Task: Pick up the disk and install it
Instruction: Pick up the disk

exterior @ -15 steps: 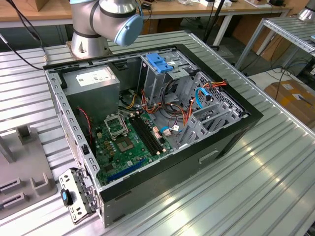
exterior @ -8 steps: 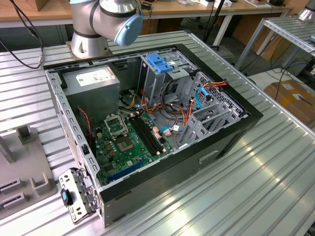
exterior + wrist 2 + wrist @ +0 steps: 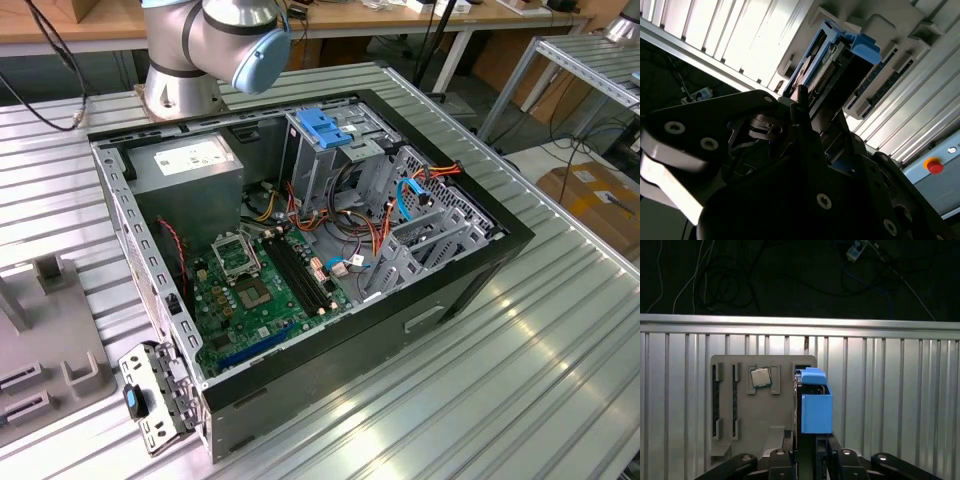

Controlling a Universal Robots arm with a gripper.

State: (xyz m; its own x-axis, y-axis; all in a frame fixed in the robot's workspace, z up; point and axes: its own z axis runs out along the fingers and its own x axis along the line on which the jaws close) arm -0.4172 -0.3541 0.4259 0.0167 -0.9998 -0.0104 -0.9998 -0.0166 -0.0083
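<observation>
Found the hand [image 3: 814, 445] clenched on the disk [image 3: 816, 407], gripping it from both sides. Saw the disk standing on edge, with a bright blue side rail facing the camera in the first wrist view. Could not tell whether lifted clear of the grey holder tray [image 3: 782, 365] or touching it. Saw the disk [image 3: 832, 65] in the second wrist view too, blue rails along a grey metal body, clamped between the black jaws, tray just beyond.

Logged a white label [image 3: 190, 157] on the power-supply box [image 3: 190, 185]; print not legible. Saw a red button [image 3: 935, 165] on a pale panel past the tray.

Noted a square CPU chip [image 3: 760, 377] seated in a tray pocket just beside the disk, and two long narrow slots [image 3: 715, 400] further along the same tray. Saw the tray lying on the ribbed metal surface [image 3: 900, 390], with loose cables [image 3: 715, 280] on the dark floor beyond its edge.

Spotted, in the exterior view, the open computer case [image 3: 440, 300] lying on its side on the surface, close beside the tray at the exterior view's left. Saw inside it:
- a green motherboard [image 3: 260, 300]
- a blue latch [image 3: 325, 127] atop the grey drive cage [image 3: 320, 165]
- orange and red wiring [image 3: 380, 235] bunched beside the cage

Noted the arm [image 3: 215, 40] mounted behind the case, and a cardboard box [image 3: 590, 195] off the surface at the exterior view's right.
</observation>
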